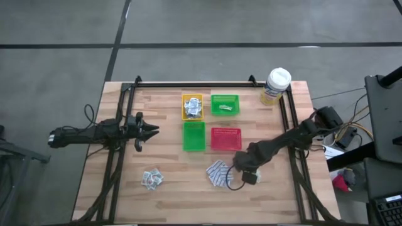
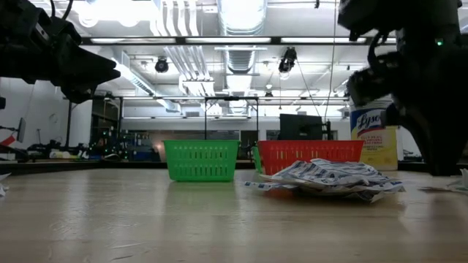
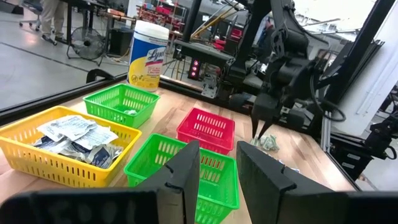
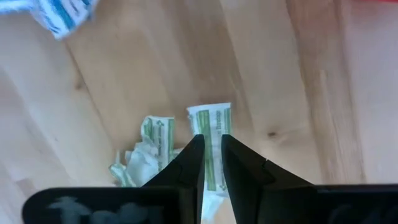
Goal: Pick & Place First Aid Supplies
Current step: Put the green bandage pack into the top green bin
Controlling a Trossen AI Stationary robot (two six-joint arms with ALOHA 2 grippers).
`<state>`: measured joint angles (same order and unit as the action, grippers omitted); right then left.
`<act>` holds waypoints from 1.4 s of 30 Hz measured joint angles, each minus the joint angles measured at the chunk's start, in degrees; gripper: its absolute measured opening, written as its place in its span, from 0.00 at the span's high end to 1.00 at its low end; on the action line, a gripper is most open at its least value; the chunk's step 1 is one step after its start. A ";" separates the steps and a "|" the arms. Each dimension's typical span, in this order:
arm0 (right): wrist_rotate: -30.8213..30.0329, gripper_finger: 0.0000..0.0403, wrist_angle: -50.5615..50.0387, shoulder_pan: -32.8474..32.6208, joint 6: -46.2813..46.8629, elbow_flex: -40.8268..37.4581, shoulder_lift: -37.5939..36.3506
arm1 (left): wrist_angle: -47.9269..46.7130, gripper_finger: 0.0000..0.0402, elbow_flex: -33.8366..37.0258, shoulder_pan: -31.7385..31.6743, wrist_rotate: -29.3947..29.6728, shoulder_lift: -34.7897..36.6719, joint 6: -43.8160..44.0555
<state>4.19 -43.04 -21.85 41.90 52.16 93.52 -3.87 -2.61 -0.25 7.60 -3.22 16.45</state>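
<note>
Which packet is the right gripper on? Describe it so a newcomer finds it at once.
Start at the red tray. Just in front of it the right gripper is over a pale green strip. It lies flat and straight; the green packets beside it are crumpled.

Both robot arms are dark, almost black, made of long thin tubes with chunky joints. Black cables loop along them. The left gripper (image 3: 217,168) has two flat black fingers (image 3: 181,177) shaped like wedges. The right gripper (image 4: 211,163) has the same pointed black fingers (image 4: 189,165), with a wide dark block behind them.
</note>
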 joint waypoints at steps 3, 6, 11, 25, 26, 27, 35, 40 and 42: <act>-0.14 0.87 -0.02 0.03 0.14 -0.02 -1.43 | -0.01 0.73 0.00 -0.01 0.01 0.00 0.00; -0.16 0.87 0.00 0.00 0.14 -0.03 -2.19 | -0.01 0.73 0.00 -0.01 0.01 0.00 0.01; -0.03 0.87 -0.05 0.00 0.14 -0.24 -0.67 | -0.01 0.73 0.00 -0.02 0.02 0.00 0.01; -0.98 0.87 0.59 0.15 4.36 -2.69 2.20 | 0.01 0.73 0.02 -0.02 0.00 0.00 0.04; -1.08 0.87 0.63 0.11 4.71 -2.84 2.14 | 0.01 0.73 0.02 -0.02 0.02 0.00 0.04; -1.12 0.87 0.58 0.11 4.96 -2.90 2.09 | 0.01 0.73 0.02 0.00 0.00 0.00 0.04; -2.39 0.87 -0.05 0.09 8.75 -3.04 1.98 | 0.01 0.73 0.02 0.00 0.00 0.00 0.04; -1.48 0.87 -0.07 0.17 8.76 -3.06 2.01 | 0.01 0.73 0.02 -0.01 0.00 0.00 0.04; -1.20 0.88 -0.07 0.17 8.75 -3.09 2.07 | 0.01 0.73 0.02 -0.01 0.00 0.00 0.04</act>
<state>2.99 -43.11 -21.67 50.65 49.07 95.59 -3.86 -2.59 -0.26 7.60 -3.22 16.49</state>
